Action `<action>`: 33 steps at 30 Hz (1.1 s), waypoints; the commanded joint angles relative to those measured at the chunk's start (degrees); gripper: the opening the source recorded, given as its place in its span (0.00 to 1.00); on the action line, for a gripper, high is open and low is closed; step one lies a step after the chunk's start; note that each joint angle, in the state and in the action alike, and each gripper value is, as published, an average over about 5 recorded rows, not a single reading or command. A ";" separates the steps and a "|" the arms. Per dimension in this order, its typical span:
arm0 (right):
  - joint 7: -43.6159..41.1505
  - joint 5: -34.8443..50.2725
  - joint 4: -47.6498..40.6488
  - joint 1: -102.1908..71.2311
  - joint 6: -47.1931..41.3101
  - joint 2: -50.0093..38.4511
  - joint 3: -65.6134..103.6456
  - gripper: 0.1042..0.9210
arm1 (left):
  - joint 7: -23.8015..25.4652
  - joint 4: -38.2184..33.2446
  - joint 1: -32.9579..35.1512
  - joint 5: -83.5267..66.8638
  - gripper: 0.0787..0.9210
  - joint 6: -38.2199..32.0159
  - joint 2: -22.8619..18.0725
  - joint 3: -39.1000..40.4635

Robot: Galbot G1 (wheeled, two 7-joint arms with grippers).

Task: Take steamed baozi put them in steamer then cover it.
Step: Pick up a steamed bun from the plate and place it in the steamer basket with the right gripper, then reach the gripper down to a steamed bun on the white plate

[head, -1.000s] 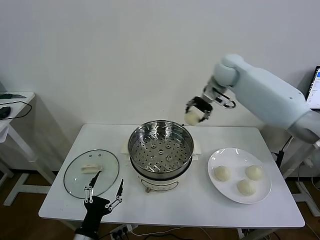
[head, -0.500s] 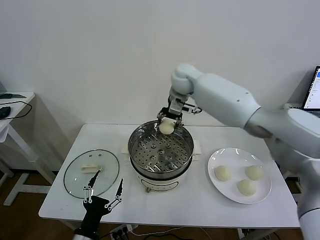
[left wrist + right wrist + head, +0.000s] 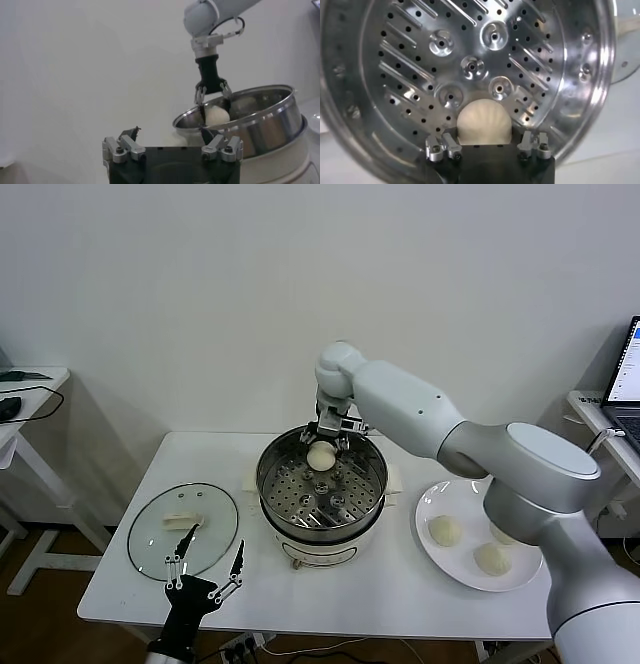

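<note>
A cream-white baozi [image 3: 320, 456] hangs inside the back part of the steel steamer [image 3: 325, 534], just above the perforated tray [image 3: 470, 65]. My right gripper [image 3: 321, 452] reaches down into the pot and is shut on this baozi [image 3: 484, 122], which sits between the fingers. Three more baozi [image 3: 444, 530] lie on the white plate [image 3: 470, 499] to the right, one partly behind my right arm. The glass cover [image 3: 160, 544] lies flat on the table to the left of the steamer. My left gripper [image 3: 215, 542] hovers open and empty at the cover's front right edge.
The steamer stands mid-table on its cream base. A side table with a cable [image 3: 20, 399] is at far left, and a laptop [image 3: 625, 374] at far right. Bare white tabletop [image 3: 380, 594] lies in front of the steamer.
My right arm swung left from behind the steamer's right side and came down, bringing the baozi inside the pot. The left arm has stayed still.
</note>
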 commanded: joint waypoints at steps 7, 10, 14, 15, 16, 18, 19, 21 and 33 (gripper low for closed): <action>-2.85 2.44 4.49 0.86 -1.72 -2.18 1.03 0.86 | -0.23 -1.30 0.26 -1.08 0.88 0.65 0.10 -0.29; -6.66 11.59 12.26 4.20 -7.33 -7.87 0.28 0.88 | -0.26 -1.46 0.18 -1.20 0.88 0.84 0.17 -0.39; -11.73 23.42 18.67 9.14 -20.93 -17.04 0.40 0.88 | -0.27 -1.39 -0.04 -1.18 0.88 0.91 0.13 -0.10; -12.31 25.41 19.17 10.20 -24.82 -19.44 0.48 0.88 | -0.29 -1.44 -0.04 -1.16 0.88 0.94 0.09 0.01; -12.55 27.46 19.44 11.18 -28.56 -21.87 0.36 0.88 | -0.31 -1.50 0.00 -1.13 0.88 0.98 0.07 0.10; -11.57 32.24 18.55 12.40 -34.43 -26.51 -0.49 0.88 | -0.37 -1.59 0.11 -1.06 0.88 1.03 0.05 0.16; -10.77 34.64 17.94 12.67 -36.93 -28.78 -1.13 0.88 | -0.40 -1.62 0.19 -1.01 0.88 1.04 0.06 0.15; -9.51 38.89 16.69 12.54 -40.14 -33.27 -2.91 0.88 | -0.44 -1.63 0.34 -0.95 0.88 1.01 0.14 0.09; -0.15 45.12 27.53 4.91 -48.18 -50.93 -18.79 0.88 | -0.60 -1.13 -0.11 -0.46 0.88 1.25 0.04 1.00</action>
